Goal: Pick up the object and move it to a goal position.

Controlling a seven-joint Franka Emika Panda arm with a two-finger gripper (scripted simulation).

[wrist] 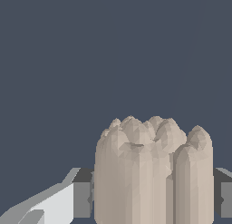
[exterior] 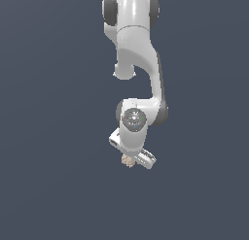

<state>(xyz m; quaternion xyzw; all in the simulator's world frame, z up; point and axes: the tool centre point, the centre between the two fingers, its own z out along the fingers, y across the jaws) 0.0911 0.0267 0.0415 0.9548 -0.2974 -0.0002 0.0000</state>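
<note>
Exterior view: a white Franka Panda arm (exterior: pixel 138 59) reaches down from the upper edge of the picture against a plain slate-blue ground (exterior: pixel 48 137), its wrist bent low and its hand tilted toward the exterior view's right. Below the wrist flange, the gripper (exterior: pixel 130 161) is closed on the object (exterior: pixel 128 161), a small tan, lumpy thing with ridged lobes that peeks out under the white hand, much smaller than the hand itself. Seen from the wrist camera, the object (wrist: pixel 152 173) fills the space between the two fingers, its rounded lobes standing clear of them, with a grey pad (wrist: pixel 82 199) pressed against one flank and the second finger's edge touching the opposite flank.
</note>
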